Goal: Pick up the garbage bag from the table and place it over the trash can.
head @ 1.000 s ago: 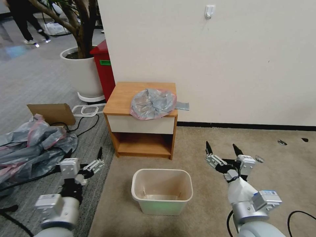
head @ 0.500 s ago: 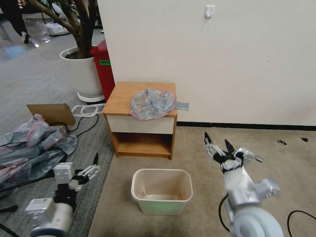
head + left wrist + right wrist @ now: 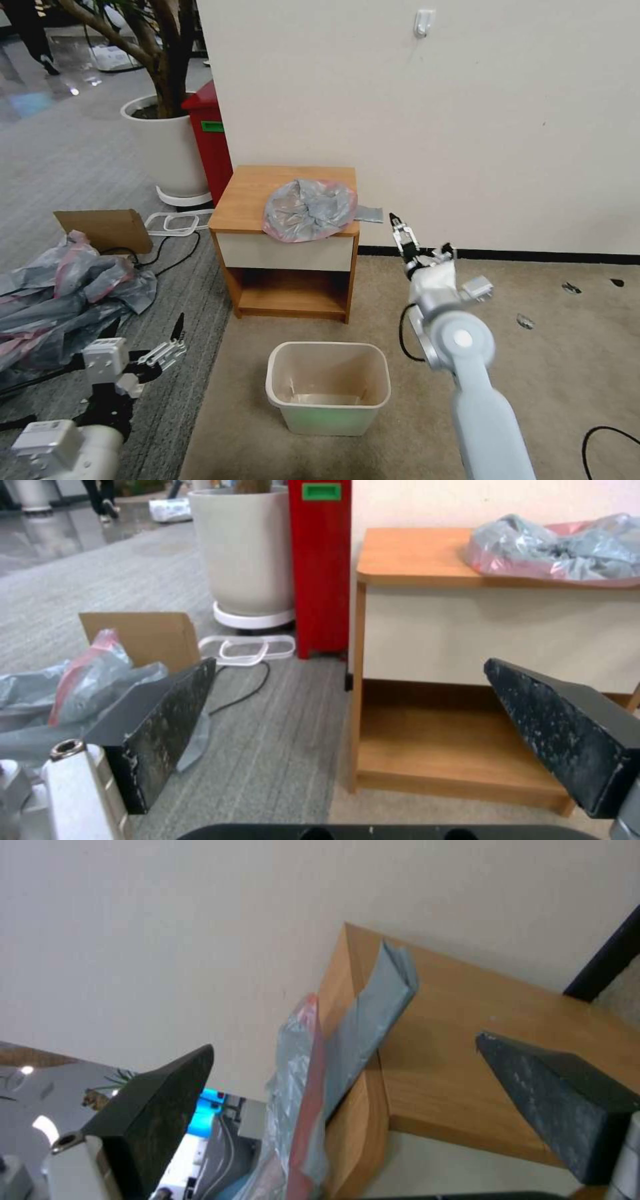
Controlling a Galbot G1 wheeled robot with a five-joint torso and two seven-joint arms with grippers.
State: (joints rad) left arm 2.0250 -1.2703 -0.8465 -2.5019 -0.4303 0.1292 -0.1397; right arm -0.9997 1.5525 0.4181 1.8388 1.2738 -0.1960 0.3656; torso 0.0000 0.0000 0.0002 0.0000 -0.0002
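Head view: right gripper, fingers spread, is hovering just beside the table.
Garbage bag: lying crumpled on the table, seemingly untouched.
Left gripper: idling, fingers apart.

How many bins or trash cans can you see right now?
2: the trash can, beige, on the carpet before the table; a red bin between the table and the white planter.
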